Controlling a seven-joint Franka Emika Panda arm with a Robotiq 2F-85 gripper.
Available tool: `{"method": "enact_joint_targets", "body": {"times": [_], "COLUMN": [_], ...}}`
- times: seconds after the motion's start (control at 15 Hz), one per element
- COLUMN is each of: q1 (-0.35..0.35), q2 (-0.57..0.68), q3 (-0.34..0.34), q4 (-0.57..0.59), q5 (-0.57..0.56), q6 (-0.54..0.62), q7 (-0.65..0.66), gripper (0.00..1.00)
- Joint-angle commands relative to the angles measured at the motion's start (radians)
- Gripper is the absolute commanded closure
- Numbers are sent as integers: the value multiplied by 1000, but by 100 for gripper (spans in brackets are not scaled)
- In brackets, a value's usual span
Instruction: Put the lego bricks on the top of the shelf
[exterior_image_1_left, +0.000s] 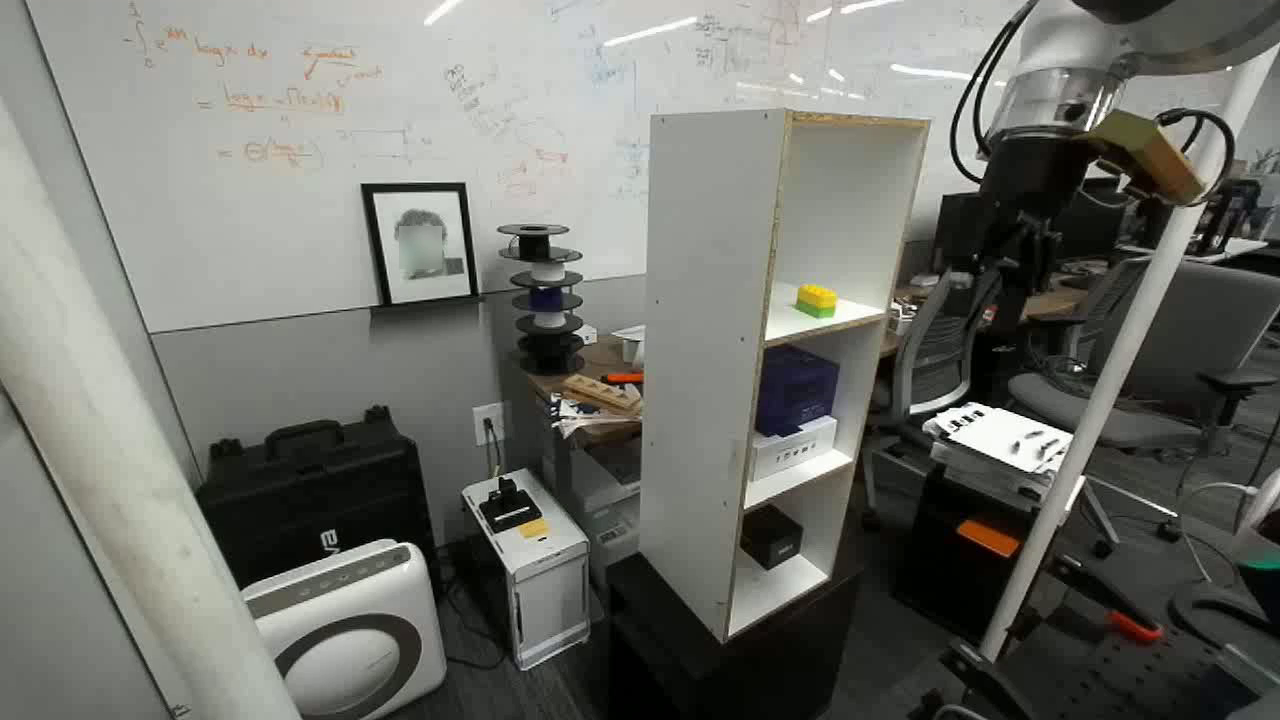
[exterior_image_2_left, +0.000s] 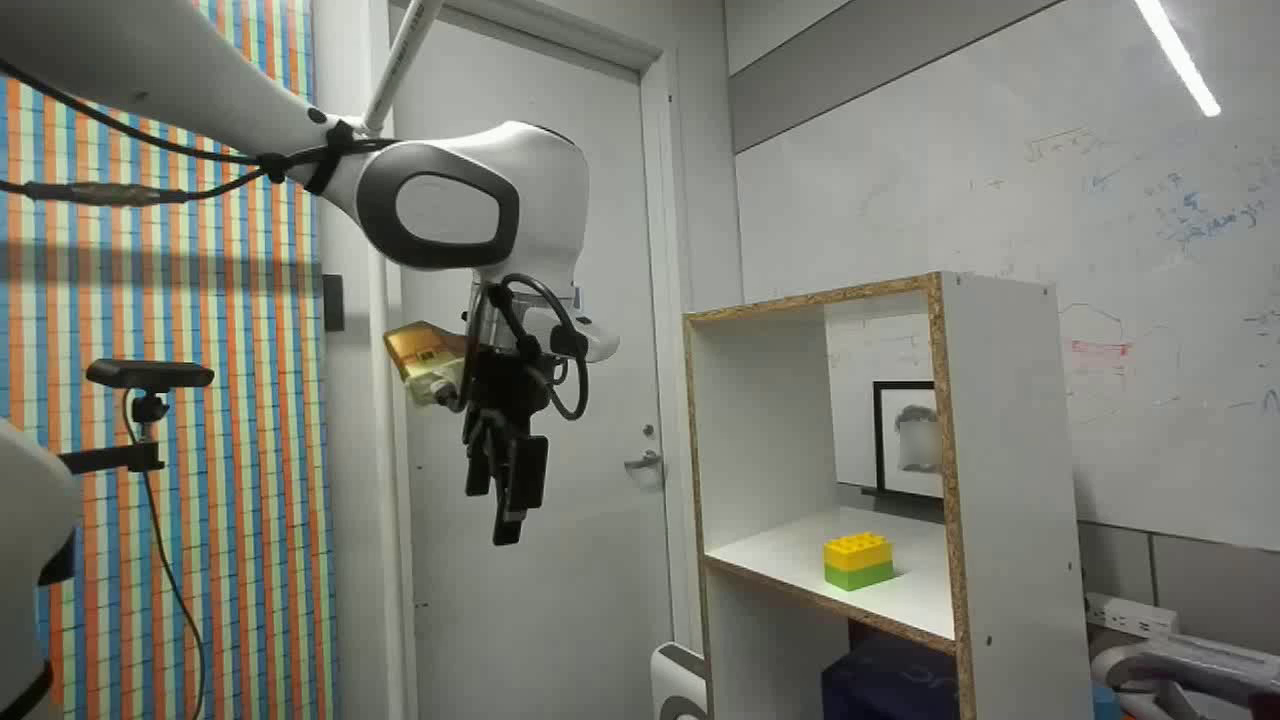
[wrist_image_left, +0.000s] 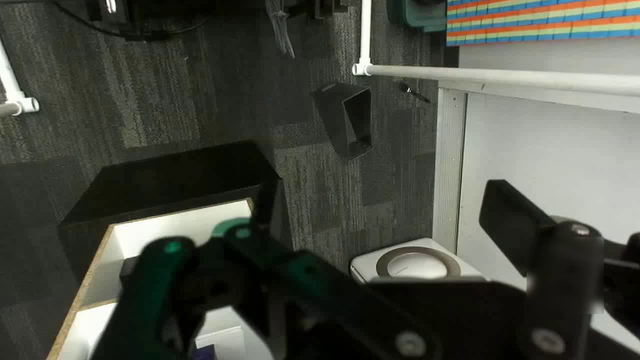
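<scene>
The lego bricks (exterior_image_1_left: 816, 301) are a small stack, yellow on top and green below. They sit upright on the floor of the shelf's uppermost compartment, and they also show in an exterior view (exterior_image_2_left: 858, 561). The shelf (exterior_image_1_left: 712, 350) is a tall white open-fronted unit with raw wood-chip edges; its side shows in an exterior view (exterior_image_2_left: 1020, 450) and its lower part in the wrist view (wrist_image_left: 175, 221). My gripper (exterior_image_2_left: 510, 490) hangs fingers down in the air, apart from the shelf, outside its open front. In the wrist view the gripper (wrist_image_left: 385, 212) is open and empty. The bricks are out of the wrist view.
A dark purple object (exterior_image_1_left: 797, 388) on a white box (exterior_image_1_left: 795, 450) fills the middle compartment. A black box (exterior_image_1_left: 771, 537) is in the bottom one. The shelf stands on a black base (exterior_image_1_left: 740, 655). A white pole (exterior_image_1_left: 1100, 360) and a door (exterior_image_2_left: 540, 350) are nearby.
</scene>
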Motion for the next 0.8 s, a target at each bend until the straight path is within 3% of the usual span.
{"method": "enact_joint_targets", "body": {"times": [0.0, 0.6, 0.73], "q1": [-18, -18, -32], "q2": [1, 0, 35], "q3": [16, 16, 8], "q4": [4, 5, 3], "q5": [9, 9, 1], "q6": [-4, -4, 86], "q7": [-9, -9, -27], "gripper": [0, 0, 0]}}
